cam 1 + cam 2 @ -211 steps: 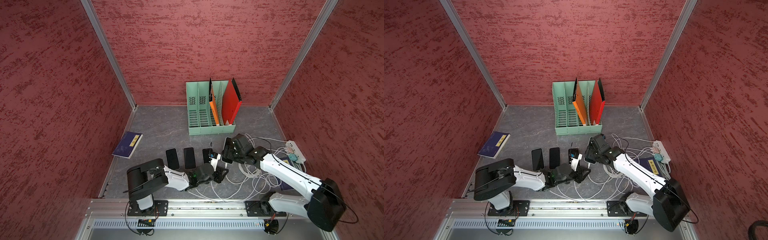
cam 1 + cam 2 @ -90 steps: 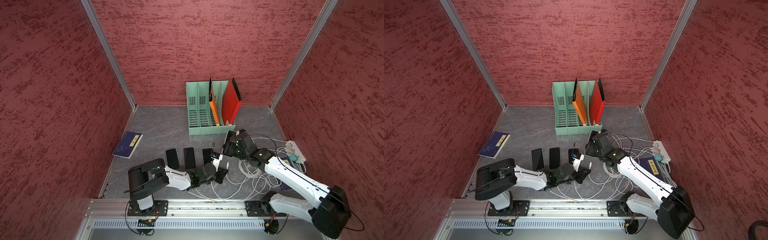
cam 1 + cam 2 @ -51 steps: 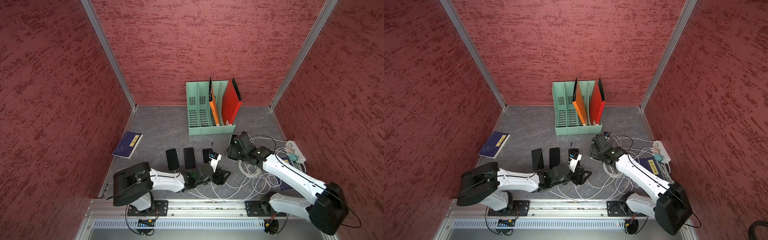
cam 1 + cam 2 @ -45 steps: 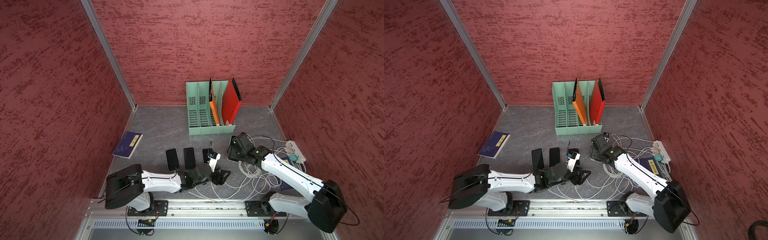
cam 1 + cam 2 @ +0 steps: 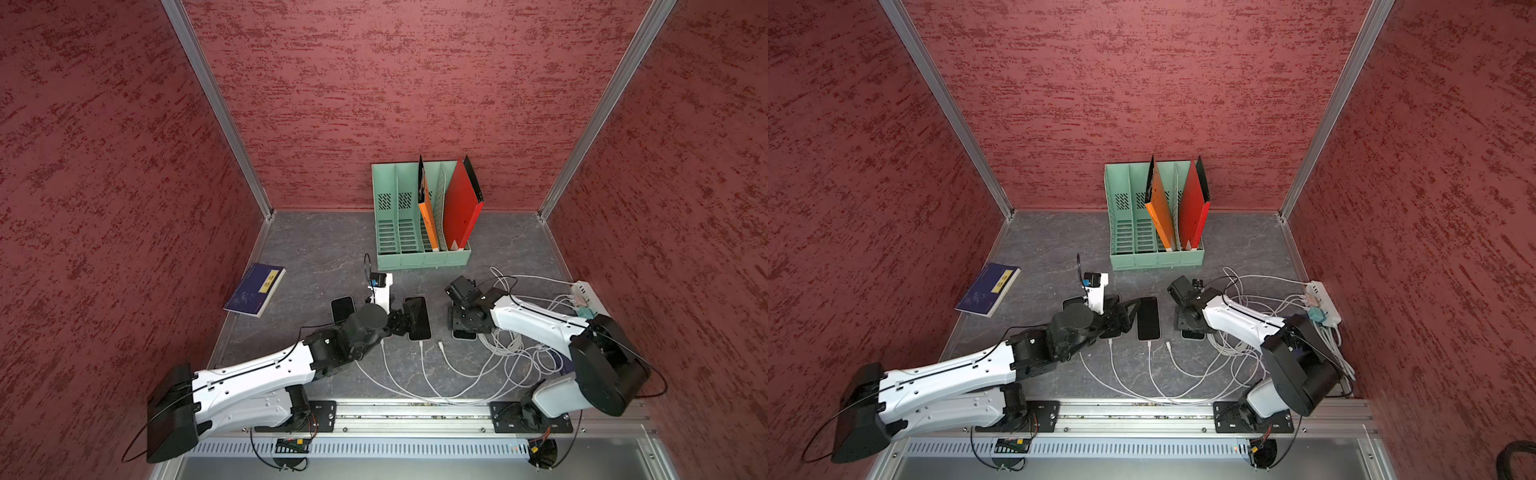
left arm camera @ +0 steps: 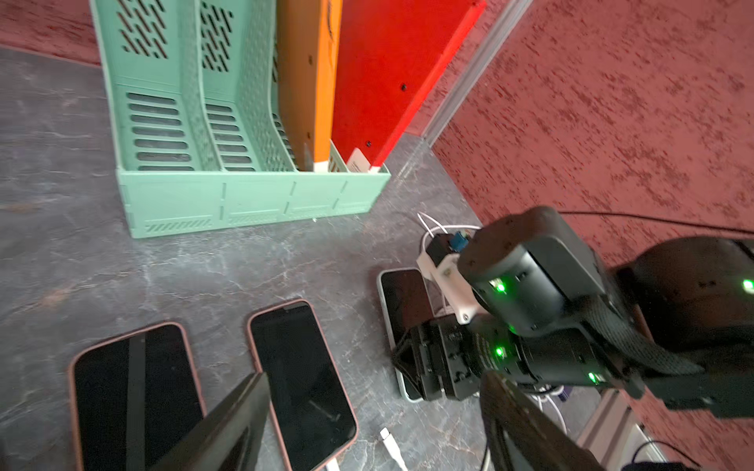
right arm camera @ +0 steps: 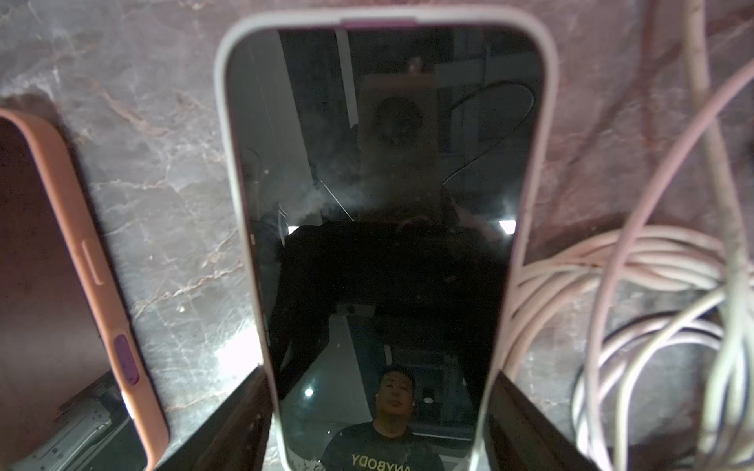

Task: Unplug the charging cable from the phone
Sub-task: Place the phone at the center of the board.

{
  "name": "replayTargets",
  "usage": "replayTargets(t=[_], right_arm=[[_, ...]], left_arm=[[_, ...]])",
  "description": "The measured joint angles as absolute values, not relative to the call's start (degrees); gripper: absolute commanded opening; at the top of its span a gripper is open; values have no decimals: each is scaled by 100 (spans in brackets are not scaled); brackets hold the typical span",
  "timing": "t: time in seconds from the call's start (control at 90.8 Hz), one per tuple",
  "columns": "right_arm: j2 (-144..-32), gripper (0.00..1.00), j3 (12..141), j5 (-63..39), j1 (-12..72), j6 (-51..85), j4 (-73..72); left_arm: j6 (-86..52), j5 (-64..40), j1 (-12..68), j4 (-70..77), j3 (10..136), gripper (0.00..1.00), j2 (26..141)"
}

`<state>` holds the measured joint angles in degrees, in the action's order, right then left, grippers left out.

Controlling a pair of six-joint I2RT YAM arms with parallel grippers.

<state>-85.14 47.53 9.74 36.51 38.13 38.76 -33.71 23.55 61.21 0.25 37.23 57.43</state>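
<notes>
- Hovering over a middle phone (image 5: 417,318) in a top view, the left gripper (image 5: 405,322) stands spread; the charging cable (image 5: 440,345) lies unplugged on the table (image 5: 316,249), near the white-cased phone (image 5: 465,335).
- Left wrist view: its fingers (image 6: 240,412) gape, released.
- Right wrist view: the right gripper (image 7: 381,391) clasps that phone's sides.

Four phones side by side on the table (image 5: 316,249).
File rack (image 5: 424,259) behind them, notebook (image 5: 255,289) far left, power strip (image 5: 586,291) and cables (image 5: 505,345) right.
</notes>
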Motion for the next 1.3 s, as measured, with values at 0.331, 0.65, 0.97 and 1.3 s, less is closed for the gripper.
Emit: replayTargets(t=[0.331, 0.65, 0.97, 1.3], right_arm=[[-8565, 18, 4753, 663, 3778, 3758, 3774], [-8833, 69, 4751, 521, 3785, 3739, 3662], [-8840, 98, 4751, 519, 3791, 3726, 3599], [-8300, 98, 4755, 716, 3920, 3734, 3815]], left_arm=[[-3839, 2322, 5763, -325, 3271, 88, 5468], [-3909, 2204, 5754, -405, 3234, 100, 5470], [-3916, 2150, 5754, -539, 3234, 100, 5485], [-3916, 2307, 5754, -858, 3234, 100, 5625]])
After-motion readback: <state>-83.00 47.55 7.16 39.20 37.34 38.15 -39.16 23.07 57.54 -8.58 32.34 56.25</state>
